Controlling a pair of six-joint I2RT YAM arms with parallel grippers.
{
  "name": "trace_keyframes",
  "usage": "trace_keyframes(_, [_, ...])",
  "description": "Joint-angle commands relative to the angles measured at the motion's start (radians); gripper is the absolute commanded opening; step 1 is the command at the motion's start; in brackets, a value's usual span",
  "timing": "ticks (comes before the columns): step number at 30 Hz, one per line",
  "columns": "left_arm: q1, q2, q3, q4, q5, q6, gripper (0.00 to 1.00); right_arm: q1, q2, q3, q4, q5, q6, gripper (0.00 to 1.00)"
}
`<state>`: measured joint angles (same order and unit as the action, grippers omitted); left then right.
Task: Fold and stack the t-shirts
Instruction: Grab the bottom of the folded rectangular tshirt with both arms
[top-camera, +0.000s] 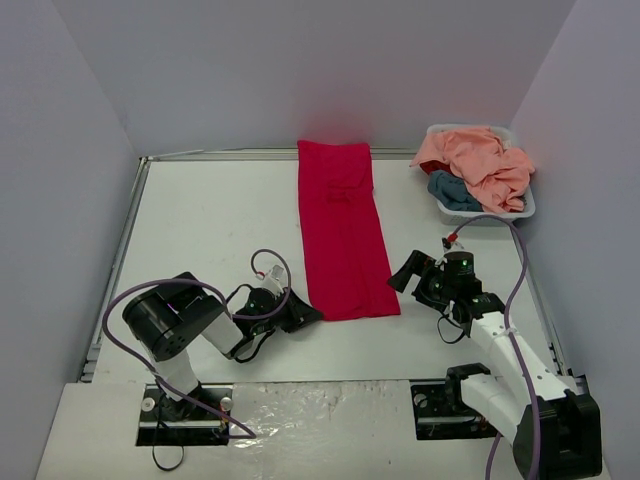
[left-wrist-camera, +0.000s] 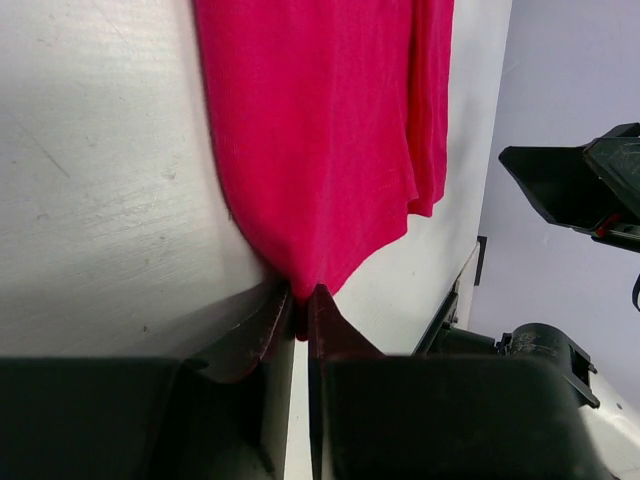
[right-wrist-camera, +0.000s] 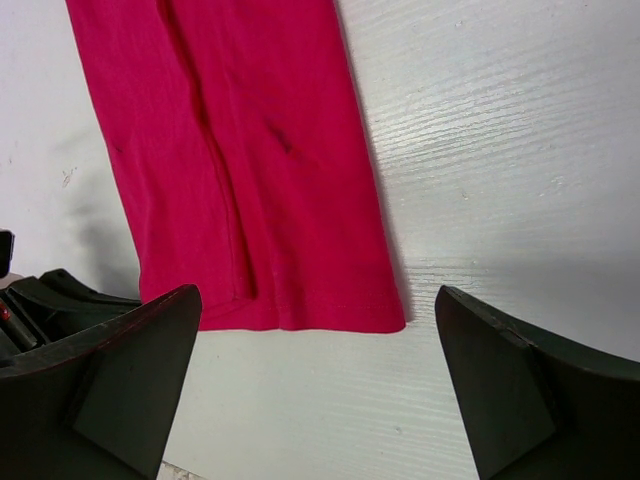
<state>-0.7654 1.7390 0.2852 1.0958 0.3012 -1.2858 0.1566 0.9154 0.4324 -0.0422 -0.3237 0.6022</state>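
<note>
Here, left gripper (left-wrist-camera: 301, 305) pinching red t-shirt (top-camera: 342, 232) corner, right gripper (right-wrist-camera: 318, 296) wide near hem

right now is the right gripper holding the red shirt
No, the right gripper has its jaws wide open, and the red t-shirt lies flat ahead of them with nothing pinched.

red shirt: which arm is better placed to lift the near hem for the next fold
Left. The left gripper is shut on the red shirt at its near left corner; the right gripper stands open by the near right corner, gripping nothing.
</note>
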Motion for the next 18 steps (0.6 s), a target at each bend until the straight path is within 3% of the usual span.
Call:
trace_keyframes(1, [-0.005,0.053,-0.043,-0.249,-0.024,0.063,0.04,-0.006,-0.009,-0.012,-0.004,-0.014,-0.005,1.00])
trace_keyframes(9, [-0.005,0.007,-0.014,-0.322,-0.007,0.112,0.03,-0.006,0.002,-0.024,-0.007,-0.040,0.013,1.00])
trace_keyframes(18, [-0.005,-0.265,0.084,-0.744,-0.085,0.236,0.03,-0.006,0.048,-0.058,-0.013,-0.041,0.059,1.00])
